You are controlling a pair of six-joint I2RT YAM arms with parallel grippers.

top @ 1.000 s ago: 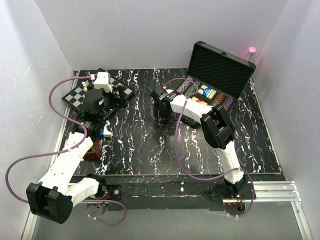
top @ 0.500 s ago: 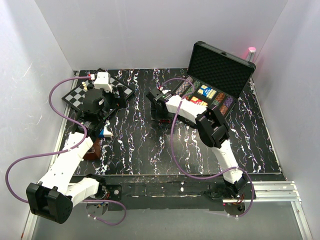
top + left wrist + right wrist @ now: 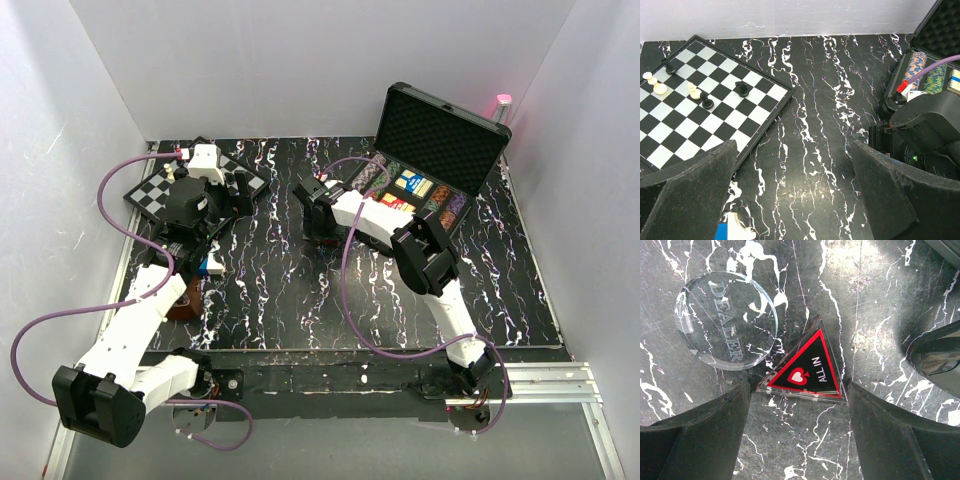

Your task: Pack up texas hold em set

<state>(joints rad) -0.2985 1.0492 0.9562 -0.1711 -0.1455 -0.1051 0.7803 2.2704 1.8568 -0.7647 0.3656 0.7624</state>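
The black briefcase [image 3: 445, 135] stands open at the back right, with rows of poker chips [image 3: 375, 178] and two small card boxes [image 3: 413, 186] in its foam tray. My right gripper [image 3: 318, 218] points down at the table left of the case. In the right wrist view it is open [image 3: 797, 432], just short of a black-and-red triangular "ALL IN" marker [image 3: 807, 367] that lies flat beside a clear round "DEALER" disc [image 3: 726, 320]. My left gripper [image 3: 795, 200] is open and empty above bare table. No yellow or blue discs show.
A chessboard [image 3: 190, 182] with a few pieces lies at the back left, and shows in the left wrist view [image 3: 705, 100]. A small blue-white block [image 3: 212, 264] and a brown object [image 3: 185, 297] lie under the left arm. White walls close three sides.
My right gripper has moved a little to the left, away from the case, and now sits over the marker and disc. The left arm has not moved.
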